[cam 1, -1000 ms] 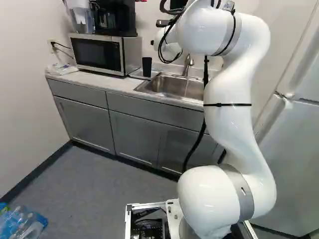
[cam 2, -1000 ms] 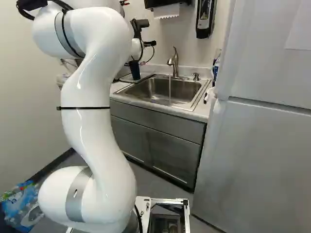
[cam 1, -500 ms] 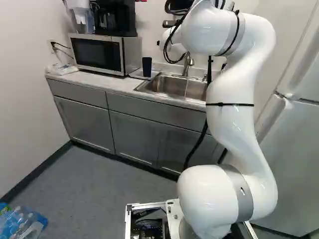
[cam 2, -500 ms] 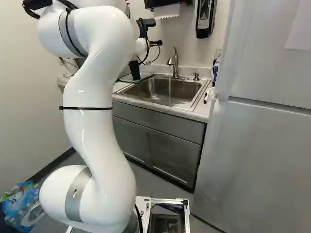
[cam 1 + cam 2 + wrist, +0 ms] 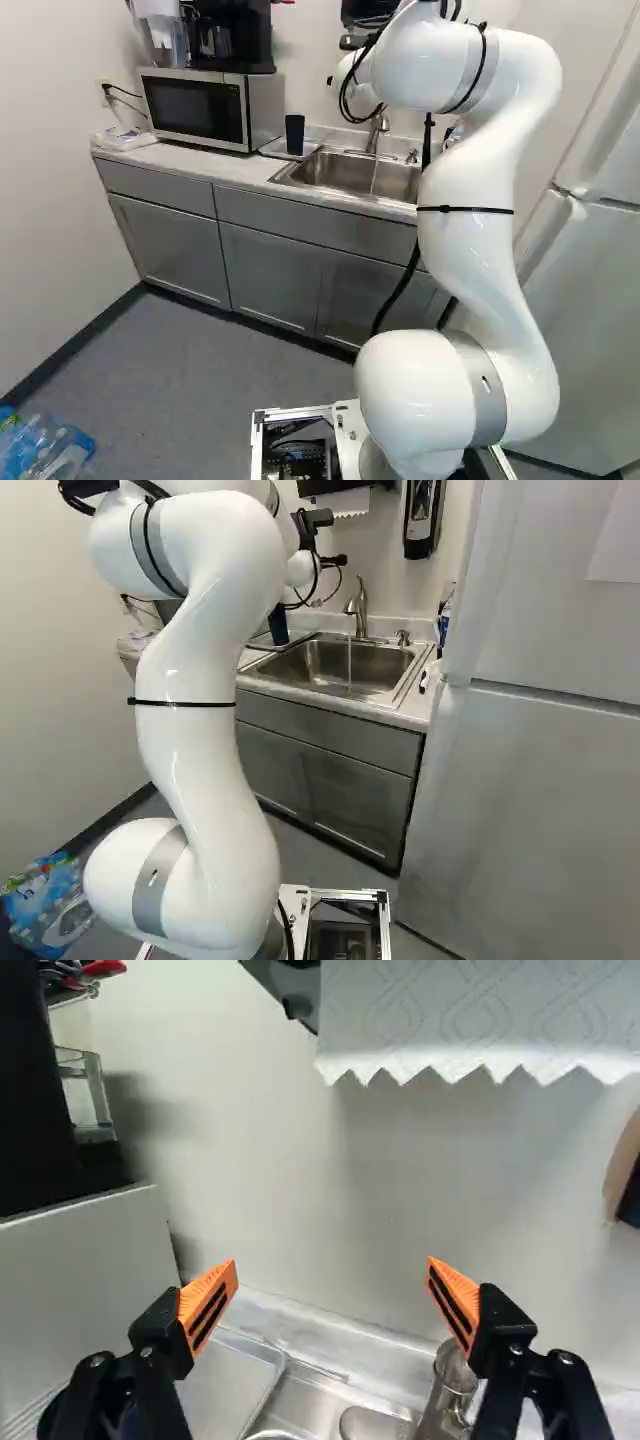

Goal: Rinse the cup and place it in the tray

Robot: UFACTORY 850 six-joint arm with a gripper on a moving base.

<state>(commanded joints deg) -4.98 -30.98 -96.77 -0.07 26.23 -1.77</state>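
The cup [image 5: 294, 134] is dark (narrower below); upright on the tray [image 5: 273, 150]

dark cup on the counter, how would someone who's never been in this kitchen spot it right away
Find the boxy microwave at the left end of the counter, then the flat tray between it and the metal sink. The cup stands upright on that tray: slim, plain and dark blue, unlike the wide microwave and the shiny, curved faucet.
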